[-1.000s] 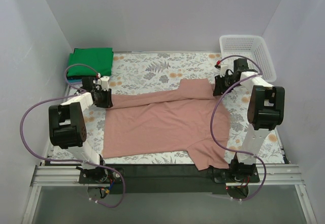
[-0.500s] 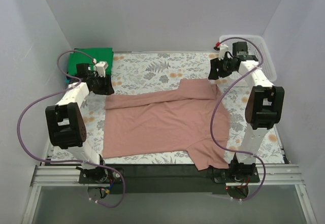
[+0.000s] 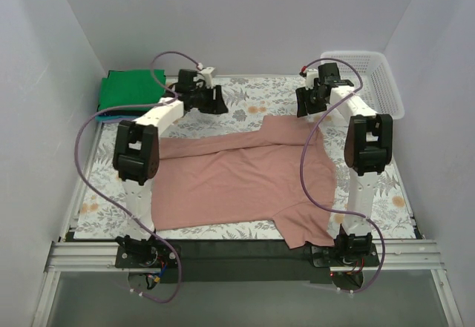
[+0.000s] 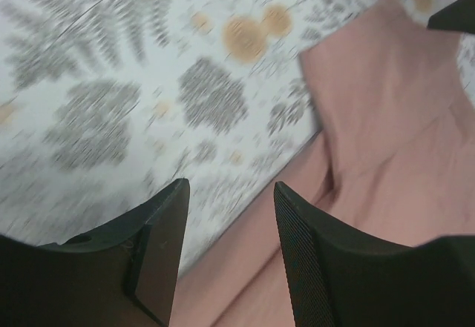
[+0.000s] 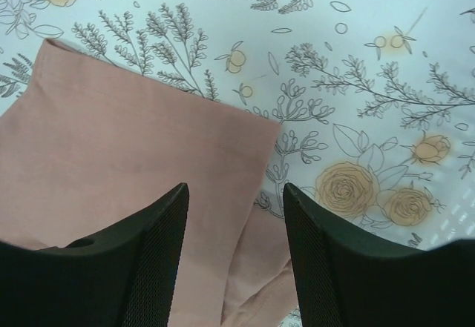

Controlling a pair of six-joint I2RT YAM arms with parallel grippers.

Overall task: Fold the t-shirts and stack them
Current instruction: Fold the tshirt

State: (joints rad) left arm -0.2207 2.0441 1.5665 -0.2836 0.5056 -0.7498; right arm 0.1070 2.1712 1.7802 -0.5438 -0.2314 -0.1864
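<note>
Only the top view shows the whole bench. There the pink-brown t-shirt (image 3: pixel 237 182) lies flat in the middle of the floral cloth (image 3: pixel 237 97). Its long axis runs from 9 o'clock to 3 o'clock. Both sleeves are on the 3 o'clock side, so the shoulder end points to 3 o'clock and the hem to 9 o'clock. One sleeve points to 1 o'clock. The other reaches over the near edge of the bench at 5 o'clock.

The same view also shows a folded green t-shirt (image 3: pixel 132 90) in the 10 o'clock corner and a white basket (image 3: pixel 371 71) at 2 o'clock. Of these two, the wrist views show only a bit of the basket.

The left arm (image 3: pixel 137 149) reaches to 11 o'clock and the right arm (image 3: pixel 367 145) to 1 o'clock.

The wrist views show what the top view cannot. The left jaws are spread with nothing between them, above the cloth (image 4: pixel 111 82) just beside the shirt's edge (image 4: pixel 386 119); this view is blurred. The right jaws are also spread and hold nothing, above the corner of the 1 o'clock sleeve (image 5: pixel 111 156), where it meets the cloth (image 5: pixel 371 82).
</note>
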